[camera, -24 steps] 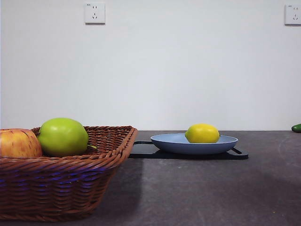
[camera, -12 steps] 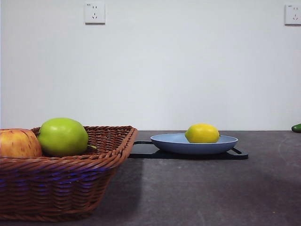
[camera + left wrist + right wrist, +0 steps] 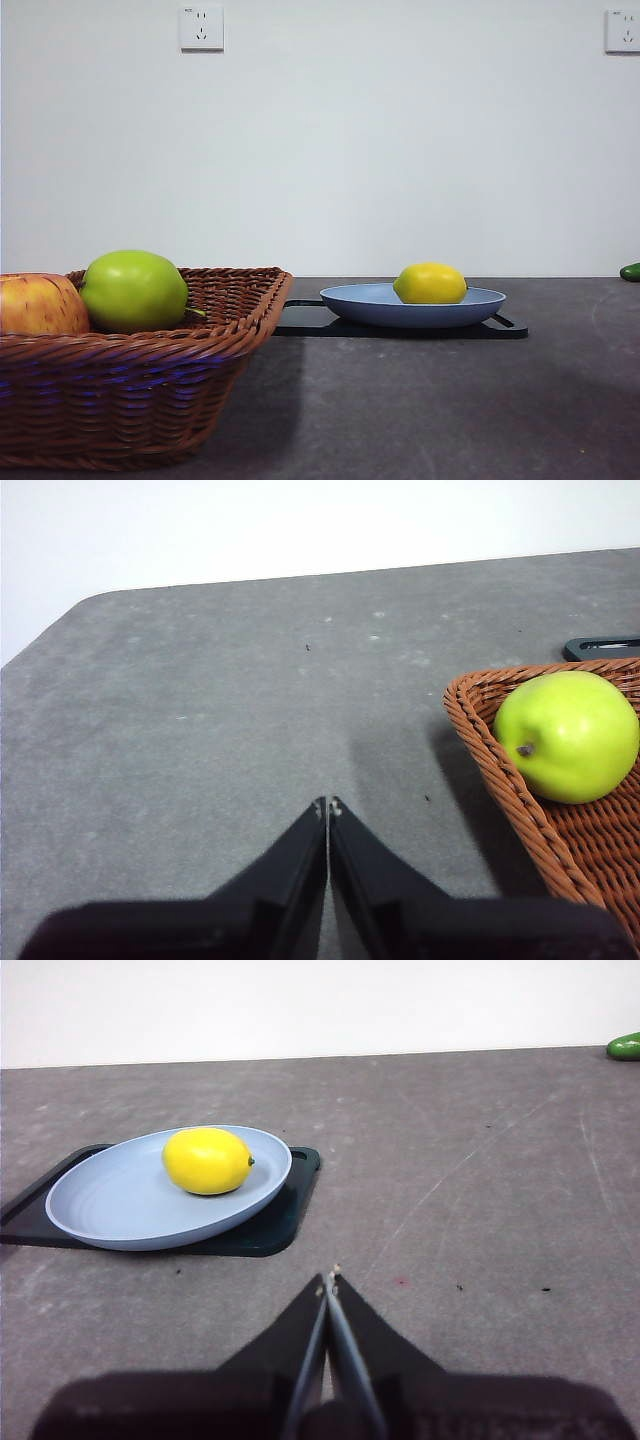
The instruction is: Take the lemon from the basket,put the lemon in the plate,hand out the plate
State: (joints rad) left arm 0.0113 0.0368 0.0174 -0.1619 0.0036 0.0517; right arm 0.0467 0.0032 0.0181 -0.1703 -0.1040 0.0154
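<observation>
The yellow lemon [image 3: 430,283] [image 3: 207,1160] lies in the light blue plate [image 3: 370,303] [image 3: 110,1210], which rests on a flat black tray. The brown wicker basket [image 3: 130,390] [image 3: 500,770] stands at the near left of the front view. My right gripper [image 3: 330,1282] is shut and empty over bare table, short of the plate. Beside the basket's corner, my left gripper [image 3: 328,806] is shut with nothing in it. Neither arm shows in the front view.
A green apple [image 3: 134,290] [image 3: 567,735] and a red-yellow apple [image 3: 40,304] sit in the basket. The black tray [image 3: 500,327] [image 3: 280,1222] lies under the plate. A small green object [image 3: 630,271] [image 3: 625,1046] lies at the table's far right.
</observation>
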